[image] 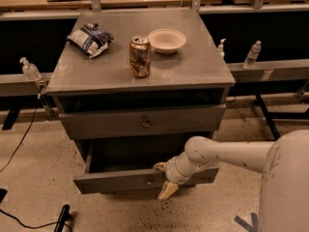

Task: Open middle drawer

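Note:
The middle drawer [116,181] is the grey front with a small round knob [149,181], pulled out partway from the grey metal cabinet [203,66]; its dark inside shows behind the front. My gripper [163,179] is at this front, just right of the knob. Its beige fingers are apart: one fingertip [160,166] lies over the front's top edge, the other [168,190] hangs below its bottom edge. The white arm [227,153] reaches in from the right. The drawer above [145,123], with its own knob, stands nearly closed.
On the cabinet top stand a drink can [139,56], a white bowl [166,40] and a crumpled chip bag [90,38]. Bottles [252,55] [30,70] sit on rails at both sides. A cable [19,144] runs over the speckled floor at left.

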Controlling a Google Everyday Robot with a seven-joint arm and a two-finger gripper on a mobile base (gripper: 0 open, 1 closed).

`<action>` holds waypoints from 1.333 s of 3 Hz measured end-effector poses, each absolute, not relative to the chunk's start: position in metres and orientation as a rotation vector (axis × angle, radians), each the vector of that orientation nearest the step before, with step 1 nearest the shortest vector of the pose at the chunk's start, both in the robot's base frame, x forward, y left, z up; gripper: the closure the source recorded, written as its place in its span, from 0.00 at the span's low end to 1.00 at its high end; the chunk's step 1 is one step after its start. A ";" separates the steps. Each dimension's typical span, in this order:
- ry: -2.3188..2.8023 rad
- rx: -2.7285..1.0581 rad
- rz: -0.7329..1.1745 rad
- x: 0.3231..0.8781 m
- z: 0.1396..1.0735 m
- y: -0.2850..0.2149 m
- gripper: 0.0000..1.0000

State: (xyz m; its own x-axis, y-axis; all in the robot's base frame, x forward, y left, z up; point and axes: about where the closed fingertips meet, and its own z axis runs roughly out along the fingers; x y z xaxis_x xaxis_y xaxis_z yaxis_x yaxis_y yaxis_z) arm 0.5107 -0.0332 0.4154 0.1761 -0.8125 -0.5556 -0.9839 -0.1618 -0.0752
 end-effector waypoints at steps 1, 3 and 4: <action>1.692 -2.040 0.550 0.511 0.421 -0.033 0.35; 1.710 -2.027 0.573 0.492 0.425 -0.037 0.35; 1.724 -2.007 0.576 0.471 0.437 -0.044 0.34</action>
State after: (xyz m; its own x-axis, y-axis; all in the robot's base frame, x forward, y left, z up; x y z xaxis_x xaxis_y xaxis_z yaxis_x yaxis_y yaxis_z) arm 0.4713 -0.0444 0.4366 0.1404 -0.8105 -0.5687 -0.9895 -0.1341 -0.0531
